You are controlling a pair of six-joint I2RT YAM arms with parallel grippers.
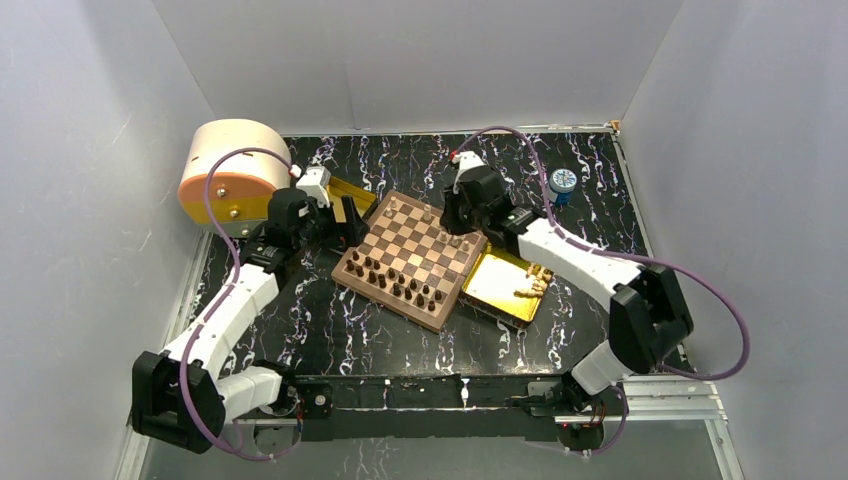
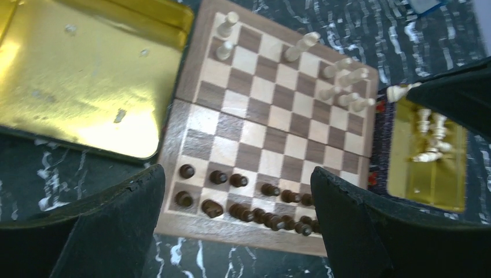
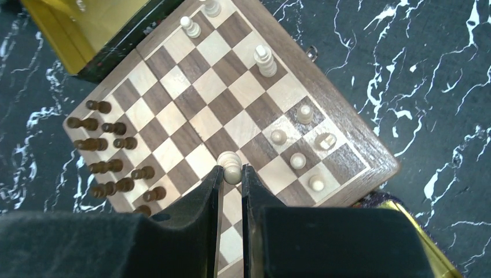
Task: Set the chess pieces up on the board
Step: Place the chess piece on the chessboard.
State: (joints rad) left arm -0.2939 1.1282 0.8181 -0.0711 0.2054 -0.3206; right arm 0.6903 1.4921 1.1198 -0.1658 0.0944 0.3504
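Observation:
The board (image 1: 415, 245) lies at an angle in the middle of the table. Dark brown chess pieces (image 1: 395, 280) fill its two near-left rows (image 2: 243, 202). Several light tan pieces (image 3: 298, 139) stand at the far-right corner. My right gripper (image 3: 231, 174) is shut on a light tan pawn (image 3: 231, 167), held high above the board. My left gripper (image 2: 236, 176) hangs open by the board's left edge, its fingers apart with nothing between them.
An empty gold tray (image 2: 81, 75) sits left of the board. A second gold tray (image 1: 495, 290) on the right holds loose tan pieces (image 1: 535, 285). An orange-and-cream drum (image 1: 230, 175) stands at the back left and a small blue object (image 1: 563, 183) at the back right.

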